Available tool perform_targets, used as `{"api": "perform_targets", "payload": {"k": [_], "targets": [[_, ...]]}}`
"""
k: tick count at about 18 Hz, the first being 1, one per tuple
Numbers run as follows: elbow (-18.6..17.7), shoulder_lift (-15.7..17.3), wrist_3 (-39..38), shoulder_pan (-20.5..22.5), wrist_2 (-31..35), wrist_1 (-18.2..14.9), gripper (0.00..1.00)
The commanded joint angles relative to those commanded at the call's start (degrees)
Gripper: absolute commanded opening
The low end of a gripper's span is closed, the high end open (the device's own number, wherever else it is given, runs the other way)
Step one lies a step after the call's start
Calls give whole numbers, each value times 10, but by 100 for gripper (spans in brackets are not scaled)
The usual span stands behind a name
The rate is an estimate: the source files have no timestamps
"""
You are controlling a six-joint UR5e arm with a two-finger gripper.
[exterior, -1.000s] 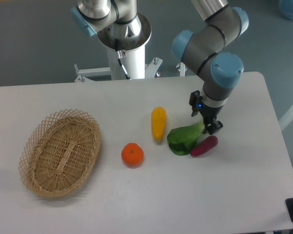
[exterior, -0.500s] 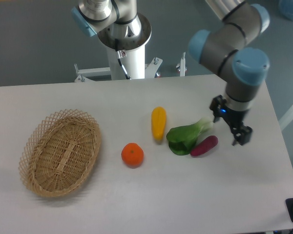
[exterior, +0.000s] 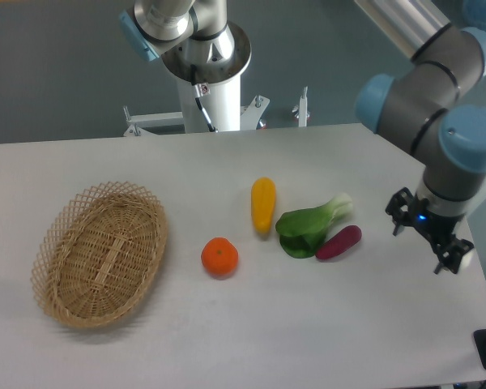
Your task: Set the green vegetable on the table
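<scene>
Nearest the camera, the wicker basket (exterior: 100,253) lies on the white table (exterior: 251,332) at about 9 o'clock from the middle, and the orange (exterior: 219,257) sits toward 8 o'clock of the cluster of toys. The gripper (exterior: 428,234) hangs at 3 o'clock near the table's edge, well apart from the toys, its fingers spread with nothing between them. The green vegetable (exterior: 309,226) lies flat on the table near the centre, stalk end pointing to 2 o'clock, with the purple vegetable (exterior: 338,242) touching it at 4 o'clock and the yellow vegetable (exterior: 263,204) just beside it at 10 o'clock.
</scene>
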Motion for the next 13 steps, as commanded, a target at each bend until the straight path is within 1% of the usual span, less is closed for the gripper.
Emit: {"api": "perform_targets", "payload": {"k": [2,4,7,8,13], "targets": [[12,-8,-9,0,0,-2,100],[35,-25,-52,0,-3,-5,100],[75,-46,-69,0,-1,-38,100],[80,-48,-68,0,-1,-40,100],[84,-51,-69,0,0,-40,100]]}}
